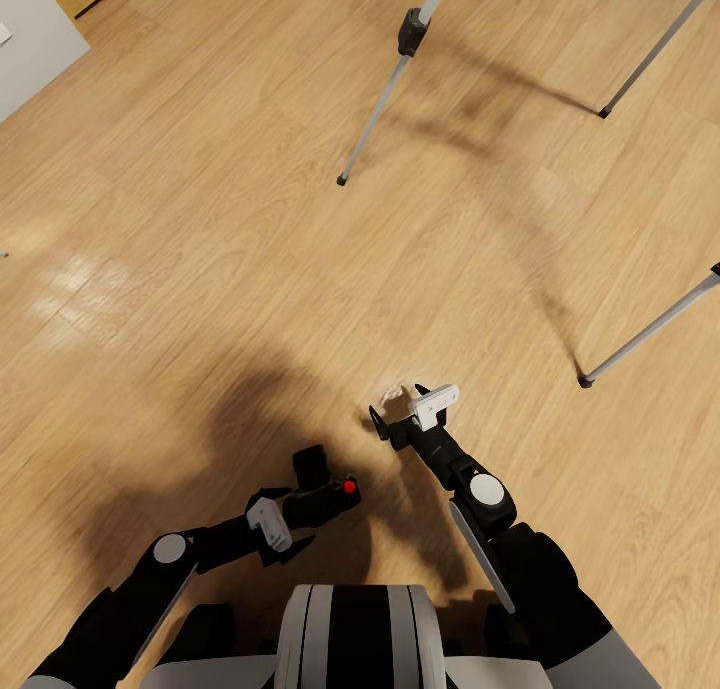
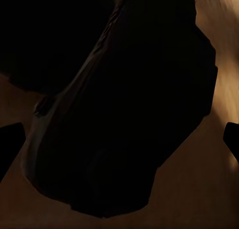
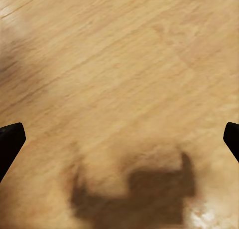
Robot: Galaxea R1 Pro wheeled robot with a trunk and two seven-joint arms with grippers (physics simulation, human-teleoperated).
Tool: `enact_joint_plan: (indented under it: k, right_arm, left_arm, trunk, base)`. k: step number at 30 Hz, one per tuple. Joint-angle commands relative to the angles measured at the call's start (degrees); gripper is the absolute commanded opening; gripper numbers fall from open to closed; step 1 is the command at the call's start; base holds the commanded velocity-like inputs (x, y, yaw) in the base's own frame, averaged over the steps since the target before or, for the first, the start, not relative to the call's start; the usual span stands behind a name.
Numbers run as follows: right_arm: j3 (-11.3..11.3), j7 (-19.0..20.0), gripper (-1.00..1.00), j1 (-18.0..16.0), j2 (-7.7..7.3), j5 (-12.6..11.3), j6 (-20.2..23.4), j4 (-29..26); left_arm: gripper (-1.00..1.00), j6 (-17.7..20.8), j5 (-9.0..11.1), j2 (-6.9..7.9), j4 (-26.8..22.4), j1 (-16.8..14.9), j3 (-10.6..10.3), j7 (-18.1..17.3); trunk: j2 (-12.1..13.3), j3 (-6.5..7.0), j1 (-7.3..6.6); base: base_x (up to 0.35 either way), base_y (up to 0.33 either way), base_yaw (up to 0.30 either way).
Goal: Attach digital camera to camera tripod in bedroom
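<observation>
Ahead of the robot, the tripod (image 1: 420, 24) is standing out of reach.
Well short of its legs, the left gripper (image 1: 300, 514) is open around the camera (image 1: 322, 489); the right gripper (image 1: 400, 414) is hanging wide and empty, nearer the tripod.

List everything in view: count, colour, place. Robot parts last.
digital camera: one, black with a red dot, between the left gripper's open fingers, low centre of the head view.
camera tripod: one, silver-grey legs with black clamps and feet; three legs show, spread across the upper right of the head view.
wood floor: one, light plank, under everything.
white panel: one, upper left corner of the head view.
left gripper: one, black and white, open around the camera.
right gripper: one, black and white, open and holding nothing, above the floor.
</observation>
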Motion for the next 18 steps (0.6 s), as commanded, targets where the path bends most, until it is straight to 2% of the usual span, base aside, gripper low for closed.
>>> enact_joint_plan:
  k: [1, 5, 9, 12, 18]
  right_arm:
    - [0.04, 0.09, 1.00, -0.02, -0.04, 0.01, 0.33, -0.09]
    - [0.04, 0.09, 1.00, -0.02, -0.04, 0.00, 0.32, -0.09]
    - [0.04, 0.09, 1.00, -0.02, -0.04, 0.02, 0.33, -0.09]
    - [0.04, 0.09, 1.00, -0.02, -0.04, 0.03, 0.34, -0.09]
    - [0.04, 0.09, 1.00, -0.02, -0.04, 0.03, 0.33, -0.09]
  left_arm:
    - [1.00, -0.30, -0.50, 0.02, -0.06, -0.02, -0.04, -0.01]
    - [1.00, -0.29, -0.50, 0.03, -0.04, -0.02, -0.02, 0.16]
    - [1.00, -0.21, -0.50, 0.06, 0.04, -0.02, -0.03, 4.54]
    - [1.00, -0.16, -0.54, 0.15, 0.90, -0.02, -0.09, 9.95]
    - [1.00, -0.18, -0.57, 0.11, 1.86, -0.02, -0.13, 13.24]
  trunk:
    - [-0.01, -0.03, -0.01]
    - [-0.01, -0.03, -0.01]
    - [-0.01, -0.03, -0.01]
    - [-0.01, -0.03, -0.01]
    - [-0.01, -0.03, -0.01]
  base:
    - [0.000, 0.000, 0.000]
    - [0.000, 0.000, 0.000]
    - [0.000, 0.000, 0.000]
    - [0.000, 0.000, 0.000]
    - [0.000, 0.000, 0.000]
